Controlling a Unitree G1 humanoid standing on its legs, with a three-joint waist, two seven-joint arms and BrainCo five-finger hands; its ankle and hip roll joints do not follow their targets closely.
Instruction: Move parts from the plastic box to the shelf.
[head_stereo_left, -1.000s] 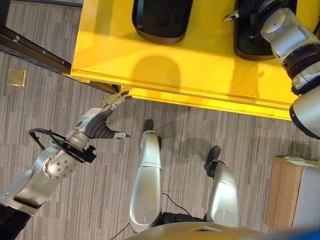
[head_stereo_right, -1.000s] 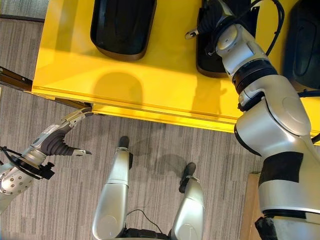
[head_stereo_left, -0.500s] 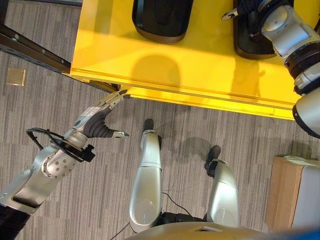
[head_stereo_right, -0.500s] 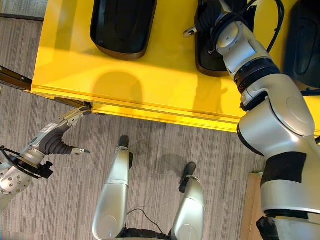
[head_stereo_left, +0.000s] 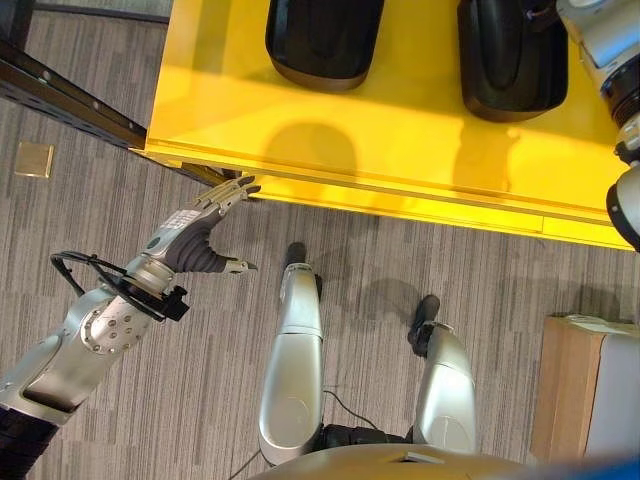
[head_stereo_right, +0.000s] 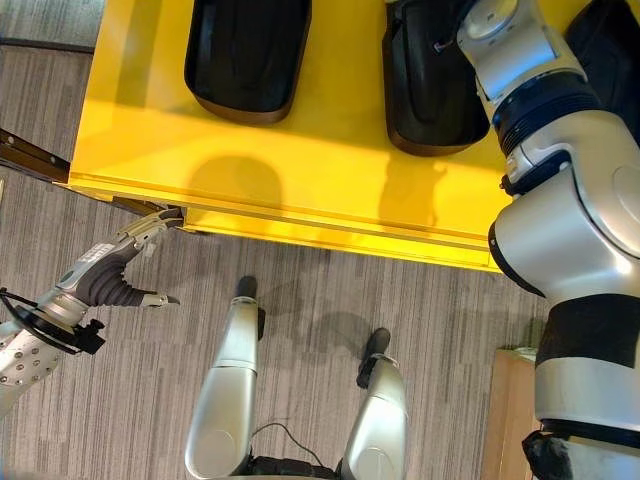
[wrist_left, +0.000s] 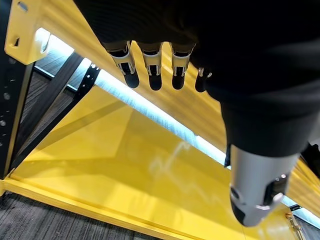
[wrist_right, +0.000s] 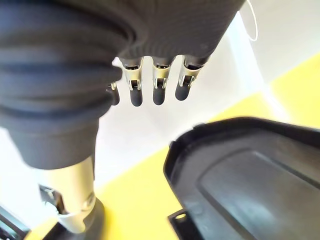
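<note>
Two black moulded parts lie on the yellow shelf (head_stereo_left: 400, 150): one at the back middle (head_stereo_left: 325, 38), another to its right (head_stereo_left: 510, 60). A third black part (head_stereo_right: 612, 40) shows at the far right. My right arm (head_stereo_right: 520, 60) reaches over the right-hand part. In the right wrist view my right hand (wrist_right: 158, 92) hovers open above that black part (wrist_right: 240, 170), its fingers straight and holding nothing. My left hand (head_stereo_left: 195, 238) hangs open beside the shelf's front left corner, below its edge; its straight fingers (wrist_left: 150, 75) point at the shelf's yellow underside.
A dark metal rail (head_stereo_left: 60, 95) runs along the left of the shelf. A small brass-coloured square (head_stereo_left: 33, 158) lies on the grey carpet. A light wooden box (head_stereo_left: 580, 390) stands at the lower right.
My right hand has come off the right-hand black part and moved away past the top of the eye views. The left hand has hardly moved.
</note>
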